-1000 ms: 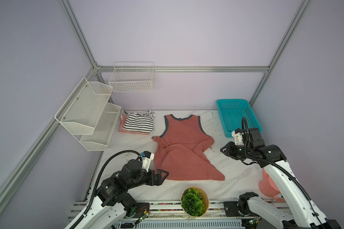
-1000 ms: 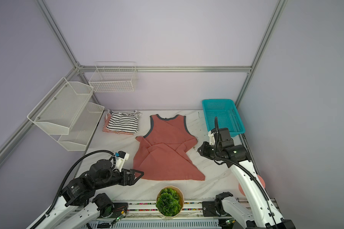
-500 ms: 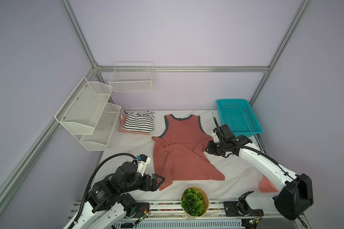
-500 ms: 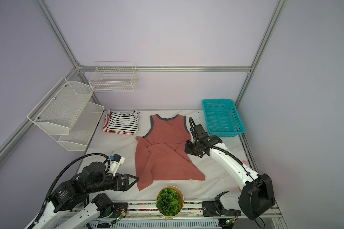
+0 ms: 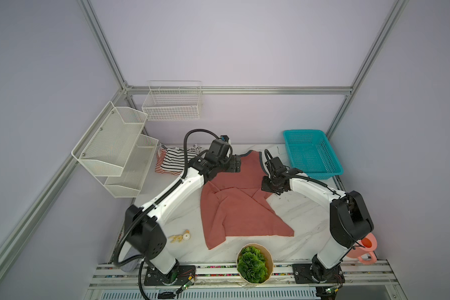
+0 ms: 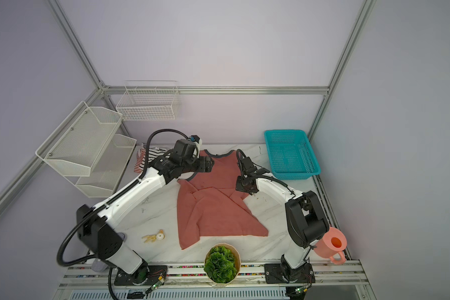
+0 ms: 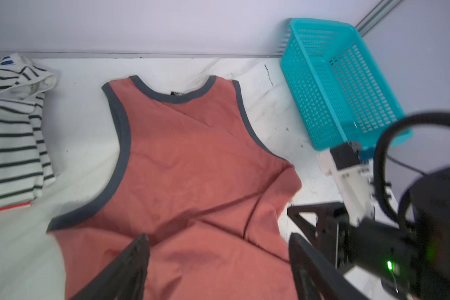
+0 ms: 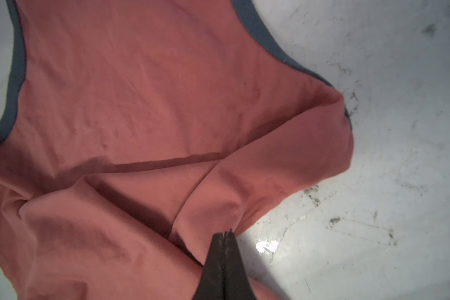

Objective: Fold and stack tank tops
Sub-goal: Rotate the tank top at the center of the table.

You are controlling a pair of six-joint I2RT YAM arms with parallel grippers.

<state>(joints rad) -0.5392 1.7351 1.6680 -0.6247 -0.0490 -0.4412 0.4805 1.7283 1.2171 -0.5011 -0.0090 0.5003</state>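
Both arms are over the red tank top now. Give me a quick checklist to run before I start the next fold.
1. Right gripper holding the red tank top: ok, jaws shut on its side edge, cloth puckered into the tips.
2. Left gripper holding the top: not ok, jaws open above it, nothing held.
3. Top lying flat: not ok, creased, with one side folded over onto itself.
4. Striped tops apart from the red one: ok.
5. Hem apart from the potted plant: ok, close but not touching.
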